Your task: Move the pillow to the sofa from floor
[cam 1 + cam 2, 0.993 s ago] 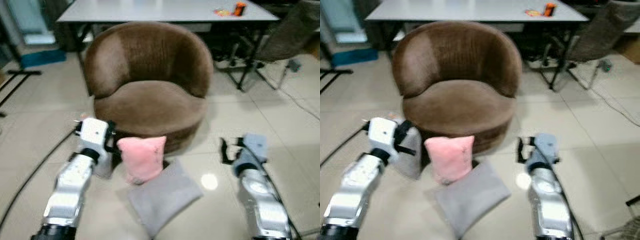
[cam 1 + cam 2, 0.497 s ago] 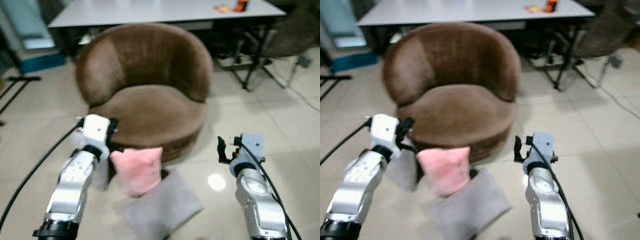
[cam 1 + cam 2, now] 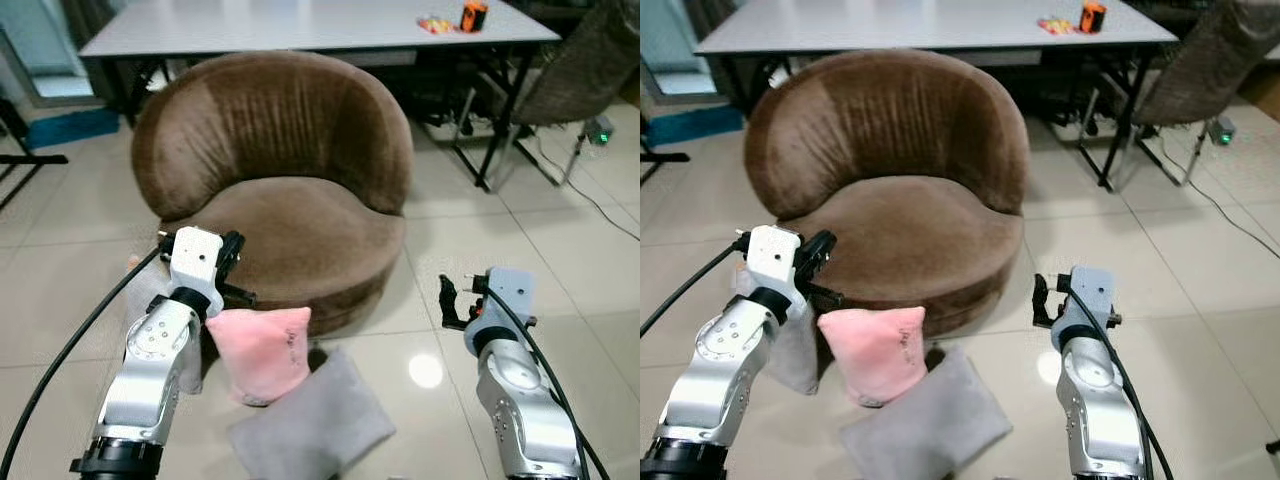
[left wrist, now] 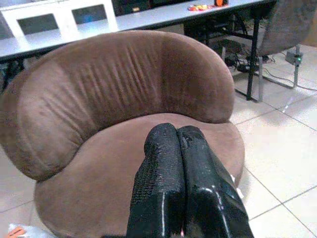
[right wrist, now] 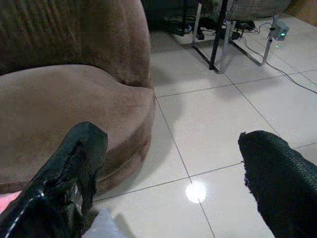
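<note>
A pink pillow (image 3: 261, 350) rests on the floor below my left gripper (image 3: 236, 283), just in front of the sofa's base. The fingers (image 4: 163, 163) are pressed together, so that gripper is shut on nothing. The sofa (image 3: 290, 225) is a round brown armchair with a bare seat right ahead. A flat grey pillow (image 3: 312, 424) lies on the floor under and to the right of the pink one. My right gripper (image 3: 456, 301) hovers open over the tiles right of the sofa, its fingers (image 5: 74, 163) wide apart and holding nothing.
Another grey cushion (image 3: 792, 350) leans against the sofa's left side behind my left arm. A long grey table (image 3: 300, 22) stands behind the sofa, with folding chair legs (image 3: 500, 130) and cables at the right. A black cable (image 3: 70, 350) runs along my left arm.
The view has shifted and sharpened. The pink pillow stays on the floor below my left gripper and sits a little nearer the sofa's front. My right gripper stays open.
</note>
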Tool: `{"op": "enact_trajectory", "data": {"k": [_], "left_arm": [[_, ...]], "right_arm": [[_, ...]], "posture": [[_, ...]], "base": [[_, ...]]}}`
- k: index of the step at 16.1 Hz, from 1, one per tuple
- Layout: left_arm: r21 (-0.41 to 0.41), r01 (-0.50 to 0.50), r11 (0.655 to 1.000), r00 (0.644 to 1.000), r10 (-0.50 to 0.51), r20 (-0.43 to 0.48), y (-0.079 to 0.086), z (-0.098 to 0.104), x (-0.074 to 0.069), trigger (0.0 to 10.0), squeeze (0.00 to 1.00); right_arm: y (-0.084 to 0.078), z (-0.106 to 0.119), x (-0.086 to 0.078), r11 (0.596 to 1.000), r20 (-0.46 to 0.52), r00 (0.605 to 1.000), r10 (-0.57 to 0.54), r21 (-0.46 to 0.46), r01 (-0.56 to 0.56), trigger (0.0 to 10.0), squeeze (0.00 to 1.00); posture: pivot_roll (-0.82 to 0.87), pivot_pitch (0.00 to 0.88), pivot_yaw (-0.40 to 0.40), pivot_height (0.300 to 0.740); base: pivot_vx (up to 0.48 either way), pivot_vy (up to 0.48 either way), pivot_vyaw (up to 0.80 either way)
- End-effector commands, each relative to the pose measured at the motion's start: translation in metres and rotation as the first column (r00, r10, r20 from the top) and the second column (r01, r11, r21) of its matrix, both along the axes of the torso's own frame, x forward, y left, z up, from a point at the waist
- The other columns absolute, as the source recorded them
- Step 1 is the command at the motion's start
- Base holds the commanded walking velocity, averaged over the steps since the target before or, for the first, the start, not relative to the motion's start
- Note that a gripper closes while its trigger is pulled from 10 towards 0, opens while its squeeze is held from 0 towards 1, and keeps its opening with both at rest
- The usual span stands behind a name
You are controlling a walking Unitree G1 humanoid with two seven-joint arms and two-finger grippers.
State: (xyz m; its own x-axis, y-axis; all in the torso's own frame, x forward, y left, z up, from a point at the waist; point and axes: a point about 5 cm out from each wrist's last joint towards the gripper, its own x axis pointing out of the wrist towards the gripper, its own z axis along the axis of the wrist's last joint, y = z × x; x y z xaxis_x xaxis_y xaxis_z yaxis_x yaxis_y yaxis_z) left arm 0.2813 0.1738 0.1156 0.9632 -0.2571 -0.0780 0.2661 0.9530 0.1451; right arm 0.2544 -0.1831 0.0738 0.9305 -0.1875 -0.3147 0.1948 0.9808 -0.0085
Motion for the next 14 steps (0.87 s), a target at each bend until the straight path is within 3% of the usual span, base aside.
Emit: {"op": "enact_trajectory", "data": {"k": [1, 7, 11, 14], "left_arm": [[0.001, -0.004, 1.000, 1.000, 0.004, -0.003, 0.0027, 0.0002, 0.0004, 10.0, 0.00], [0.002, -0.011, 1.000, 1.000, 0.011, -0.006, 0.0034, -0.0002, 0.0000, 10.0, 0.00], [0.035, -0.016, 0.999, 1.000, 0.016, -0.007, 0.0046, -0.0006, 0.0012, 10.0, 0.00], [0.033, -0.001, 0.999, 1.000, 0.002, -0.025, 0.0033, -0.0025, 0.0021, 10.0, 0.00]], "right_arm": [[-0.0006, -0.0009, -0.0010, 1.000, -0.010, 1.000, 0.000, 0.005, 0.000, 10.0, 0.00], [0.0003, -0.0027, -0.0009, 1.000, -0.025, 1.000, 0.013, 0.003, -0.013, 10.0, 0.00], [-0.0004, -0.0020, -0.0003, 1.000, -0.015, 1.000, 0.003, 0.011, -0.003, 10.0, 0.00], [0.0011, -0.0006, 0.0012, 0.999, -0.002, 1.000, 0.015, 0.031, -0.015, 10.0, 0.00]], "posture": [[-0.06, 0.000, 0.029, 0.740], [-0.06, 0.000, 0.026, 0.740], [-0.06, 0.000, 0.031, 0.740], [-0.06, 0.000, 0.032, 0.740]], "base": [[0.000, 0.420, 0.00], [0.000, 0.394, 0.00], [0.000, -0.480, 0.00], [0.000, 0.000, 0.00]]}}
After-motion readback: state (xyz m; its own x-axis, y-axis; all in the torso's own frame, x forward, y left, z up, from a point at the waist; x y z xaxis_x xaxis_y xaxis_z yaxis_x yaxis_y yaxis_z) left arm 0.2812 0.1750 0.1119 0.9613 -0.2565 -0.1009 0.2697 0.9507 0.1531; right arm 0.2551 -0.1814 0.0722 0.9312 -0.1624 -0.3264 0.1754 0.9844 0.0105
